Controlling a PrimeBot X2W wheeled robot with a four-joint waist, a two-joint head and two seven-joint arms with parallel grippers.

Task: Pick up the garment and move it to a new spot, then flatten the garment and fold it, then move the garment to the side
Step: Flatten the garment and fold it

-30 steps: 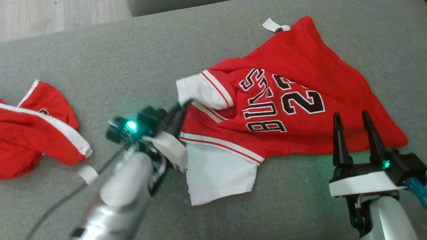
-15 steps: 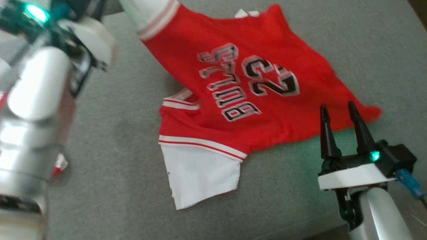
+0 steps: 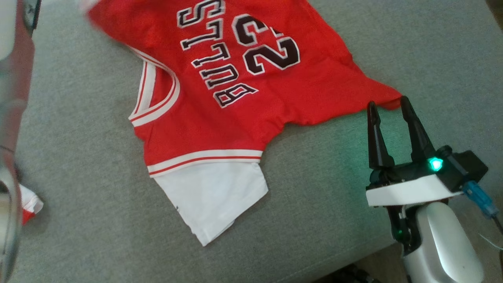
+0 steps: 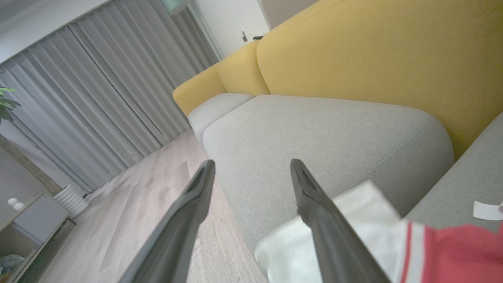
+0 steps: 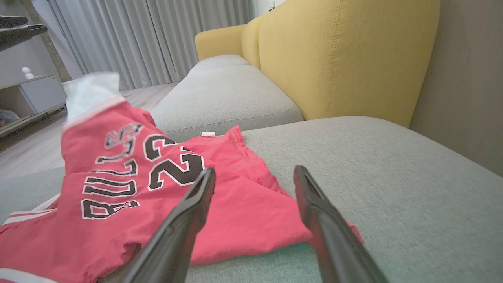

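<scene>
Well, in the head view the garment, a red jersey with white sleeves and a black-and-white print, lies print-up on the grey sofa cushion. Most of it is spread, and the near sleeve lies flat toward the front edge. Its upper left part is blurred and runs off the top of the picture, so I cannot tell how it lies there. The right gripper stands at the corner of the hem, jaws apart and empty, with one fingertip just beside the cloth. The pale left forearm runs down the left edge, with a scrap of other red-and-white cloth beside it.

In the left wrist view the left gripper has its jaws wide with nothing between them. What I take for the far sleeve sits blurred at the outer side of one finger, and I cannot tell whether they touch. Beyond it are the cushion and a small white tag.

In the right wrist view the jersey lies under and beyond the right gripper's own parted fingers. The far sleeve stands raised off the cushion and blurred, and the hem nearest the fingers is rumpled.

By my reckoning the garment has been carried to its spot and the flattening is in hand. The raised sleeve and the rumpled hem still want smoothing, and the fold and the move to the side are not yet begun
</scene>
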